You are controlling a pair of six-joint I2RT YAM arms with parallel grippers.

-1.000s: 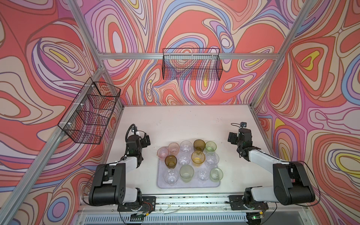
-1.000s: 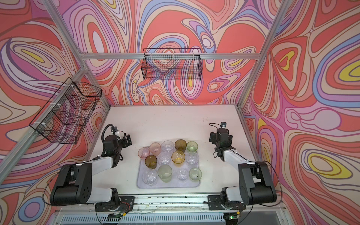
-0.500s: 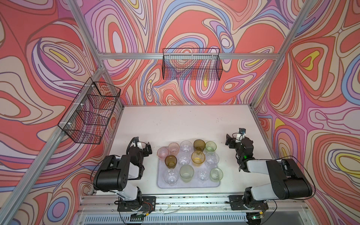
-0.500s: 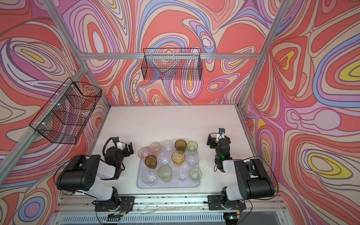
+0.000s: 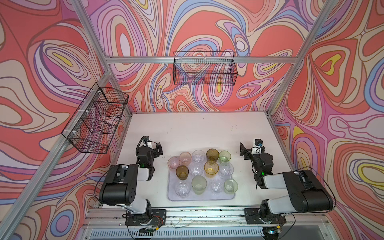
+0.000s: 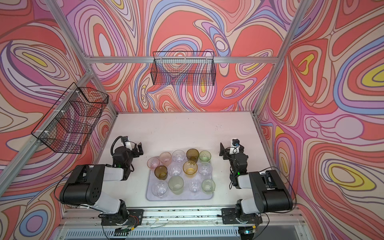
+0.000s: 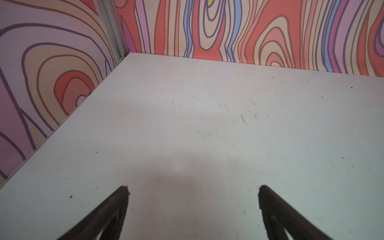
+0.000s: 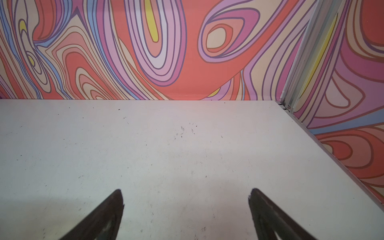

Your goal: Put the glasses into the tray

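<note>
Lilac tray point(image 5: 199, 197) carried the glasses point(image 5: 211, 168), packed rim to rim; left gripper point(image 7: 193, 187) and right gripper point(image 8: 186, 190) stood wide open and empty either side. Danger was the pink glass point(image 5: 173, 162) at the far corner: one nudge could topple neighbours.

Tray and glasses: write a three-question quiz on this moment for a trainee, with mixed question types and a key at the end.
1. True or false: the left pincer is open and holds nothing.
2. Pick one: on the tray, the amber-yellow glass stands in the row that is A) nearest the robot, B) in the middle, C) farthest from it.
3. Short answer: how many pink glasses are there?
Key: 1 true; 2 B; 3 two.
</note>
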